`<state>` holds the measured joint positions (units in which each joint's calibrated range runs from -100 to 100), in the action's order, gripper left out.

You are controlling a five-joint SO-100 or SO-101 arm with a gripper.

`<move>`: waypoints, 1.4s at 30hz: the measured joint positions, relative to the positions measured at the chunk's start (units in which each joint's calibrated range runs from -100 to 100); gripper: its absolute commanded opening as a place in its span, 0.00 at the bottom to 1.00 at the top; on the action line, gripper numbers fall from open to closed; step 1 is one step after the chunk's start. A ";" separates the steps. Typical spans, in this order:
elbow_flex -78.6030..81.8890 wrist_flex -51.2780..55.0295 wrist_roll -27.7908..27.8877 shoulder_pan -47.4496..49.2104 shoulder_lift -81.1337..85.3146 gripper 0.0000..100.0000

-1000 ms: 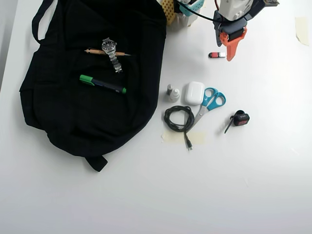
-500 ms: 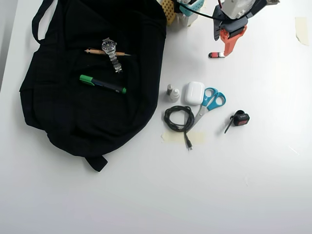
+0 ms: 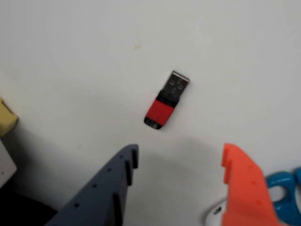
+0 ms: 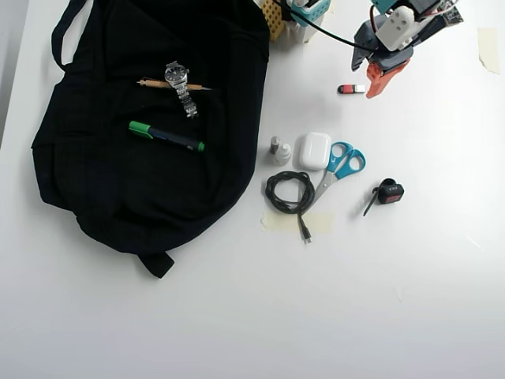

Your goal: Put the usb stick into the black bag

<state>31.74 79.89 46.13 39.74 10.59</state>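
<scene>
- Hovering spread, claw (image 3: 178, 162) empty, jaws straddling space just short of usb stick (image 3: 167, 99), lining up for a pinch.
- Lying flat on worktop (image 4: 394, 300), well apart from black bag (image 4: 118, 181).

In the wrist view, the usb stick (image 3: 166, 100) lies on the table (image 3: 70, 56) ahead of the gripper (image 3: 178, 162), apart from both parted jaws. The scissors (image 3: 284, 195) lie just right of the right-hand jaw.

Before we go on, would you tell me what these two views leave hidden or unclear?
- Overhead view: the arm's base, cut off by the top edge.
- Overhead view: the black bag, its top cut off.
- Wrist view: the claw shows only two open fingertips; the rest is out of frame.
- Wrist view: markings on the usb stick, blurred.
</scene>
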 measured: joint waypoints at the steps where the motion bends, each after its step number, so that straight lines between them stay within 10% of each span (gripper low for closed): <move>1: 0.00 -0.17 -0.05 0.00 0.00 0.24; 19: -0.34 -4.69 -11.87 4.84 -0.17 0.23; 42: -0.34 -7.41 -13.68 6.68 -8.67 0.24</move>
<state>31.40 72.48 32.45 46.42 1.92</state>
